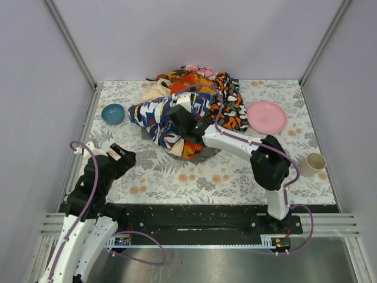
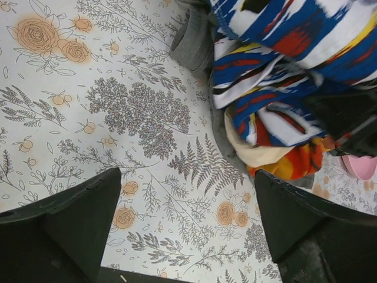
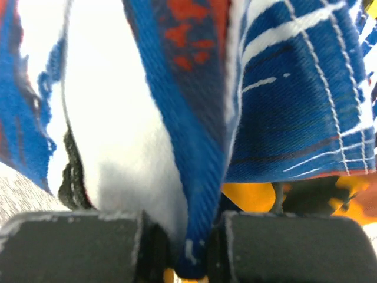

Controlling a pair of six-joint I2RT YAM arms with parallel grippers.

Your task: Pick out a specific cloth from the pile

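The pile (image 1: 197,97) of colourful fabrics lies at the back middle of the table. Only the edge of the dark grey cloth (image 2: 192,44) shows, sticking out flat from under the pile on its near side. On top of it lies the blue, white and red patterned cloth (image 1: 154,115). My right gripper (image 1: 178,119) is down in the pile. In the right wrist view it (image 3: 188,247) is shut on a fold of that patterned cloth (image 3: 200,177). My left gripper (image 1: 121,157) hangs open over bare table left of the pile, with nothing between its fingers (image 2: 76,218).
A teal bowl (image 1: 112,112) sits left of the pile and a pink plate (image 1: 267,117) to its right. A beige cup (image 1: 313,163) stands near the right edge. Grey walls and metal posts close in the floral tabletop (image 1: 177,177).
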